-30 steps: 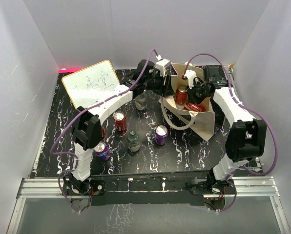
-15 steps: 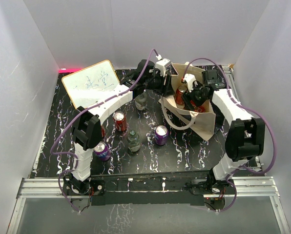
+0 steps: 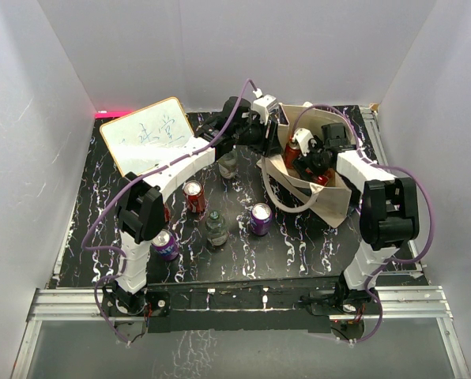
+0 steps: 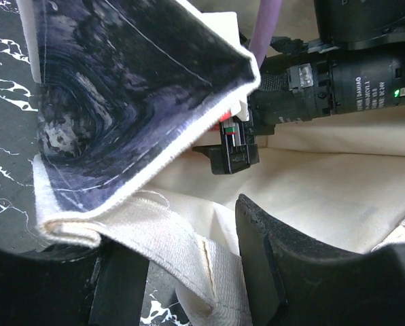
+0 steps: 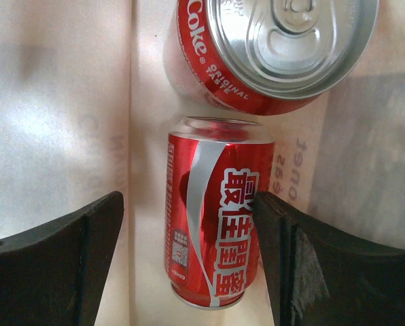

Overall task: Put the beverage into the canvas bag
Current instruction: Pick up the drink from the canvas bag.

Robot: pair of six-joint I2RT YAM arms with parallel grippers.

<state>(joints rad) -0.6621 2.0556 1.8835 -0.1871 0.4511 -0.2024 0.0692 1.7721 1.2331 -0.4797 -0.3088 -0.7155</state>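
The beige canvas bag [image 3: 331, 202] stands open at the right of the table, its black panel [image 4: 121, 102] filling the left wrist view. My left gripper [image 3: 269, 136] is part open around the bag's webbing handle [image 4: 189, 255] at the rim and holds the mouth open. My right gripper [image 3: 304, 155] reaches down inside the bag. In the right wrist view, one red cola can [image 5: 216, 238] lies on the bag's floor [image 5: 60, 102] between the open fingers. Its side is against the right finger [image 5: 284, 258], with a gap on the left. A second red can [image 5: 270, 47] stands just beyond it.
On the black marbled table stand a red can [image 3: 194, 196], two purple cans [image 3: 260, 219] [image 3: 164, 245] and two green bottles [image 3: 216, 227] [image 3: 228, 163]. A whiteboard [image 3: 148, 136] leans at the back left. White walls close in on three sides.
My right gripper has gone from shut to open and has reached deeper in. The left gripper has kept its hold.
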